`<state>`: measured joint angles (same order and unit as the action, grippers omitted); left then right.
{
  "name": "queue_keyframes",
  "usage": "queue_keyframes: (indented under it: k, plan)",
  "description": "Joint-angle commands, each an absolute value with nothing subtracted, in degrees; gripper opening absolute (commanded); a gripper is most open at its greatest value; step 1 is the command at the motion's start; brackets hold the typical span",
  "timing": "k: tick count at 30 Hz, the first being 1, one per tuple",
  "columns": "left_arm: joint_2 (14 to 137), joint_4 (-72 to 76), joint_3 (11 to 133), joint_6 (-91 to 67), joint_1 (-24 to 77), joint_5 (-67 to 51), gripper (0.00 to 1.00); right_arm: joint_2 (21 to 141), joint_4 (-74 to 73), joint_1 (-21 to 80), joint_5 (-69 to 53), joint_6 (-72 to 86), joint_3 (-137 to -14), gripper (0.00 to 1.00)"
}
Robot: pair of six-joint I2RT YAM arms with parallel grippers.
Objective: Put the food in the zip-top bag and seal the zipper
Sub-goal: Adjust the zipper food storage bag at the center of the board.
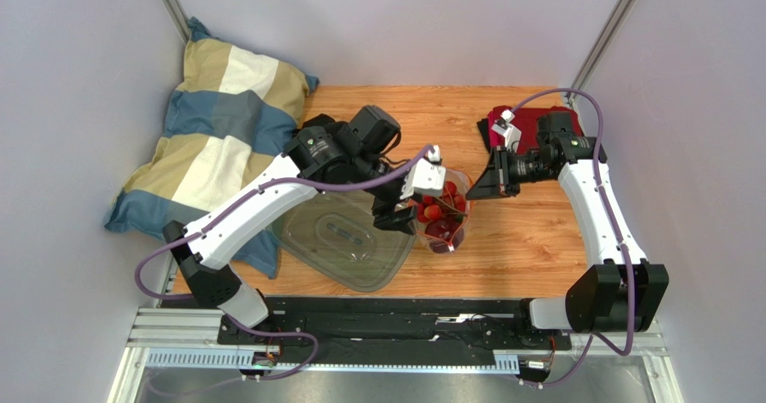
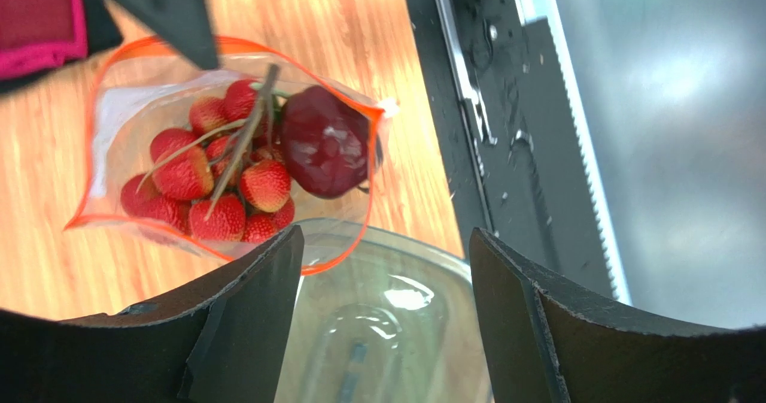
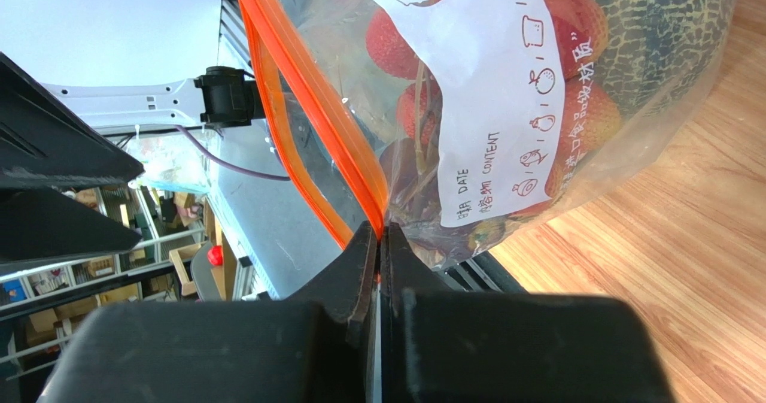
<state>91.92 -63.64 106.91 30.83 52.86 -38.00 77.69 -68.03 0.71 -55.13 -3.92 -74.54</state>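
On the wooden table (image 1: pixel 530 241), against a clear tub (image 1: pixel 342 241), the zip-top bag (image 2: pixel 117 116) sits with its mouth gaping upward. It holds the netted melon (image 3: pixel 665 26), the dark red fruit (image 2: pixel 325 142) and the bunch of small red fruits (image 2: pixel 216 187). The left fingers (image 2: pixel 243 322) hang spread and empty above bag and tub, while the right fingers (image 3: pixel 355 277) pinch the orange zipper (image 3: pixel 306 89) at the bag's edge.

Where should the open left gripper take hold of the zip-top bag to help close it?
Probably the orange zipper lip nearest the left gripper, opposite where the right gripper pinches. Come from above, one finger inside the zip-top bag: its mouth gapes upward and the strip is thin.
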Motion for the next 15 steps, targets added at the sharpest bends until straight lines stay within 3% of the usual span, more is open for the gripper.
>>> queue_keyframes:
  k: [1, 11, 12, 15]
  plan:
    - [91.23, -59.86, 99.33, 46.39, 54.31, -38.15, 0.76, 77.7, -68.03, 0.79, -57.48, -5.8, -77.08, 0.0]
    - [91.84, -46.44, 88.25, 60.38, 62.22, -28.86, 0.75, 78.31, -69.08, 0.7, -57.22, -7.12, -77.78, 0.0]
    - [92.19, -44.58, 87.2, 61.42, 62.84, -27.0, 0.72, 78.48, -69.17, 0.79, -57.13, -7.38, -78.13, 0.0]
    - [93.69, -39.3, 85.25, 61.27, 65.3, -21.37, 0.41, 78.92, -70.92, 0.79, -56.78, -9.4, -79.1, 0.0]
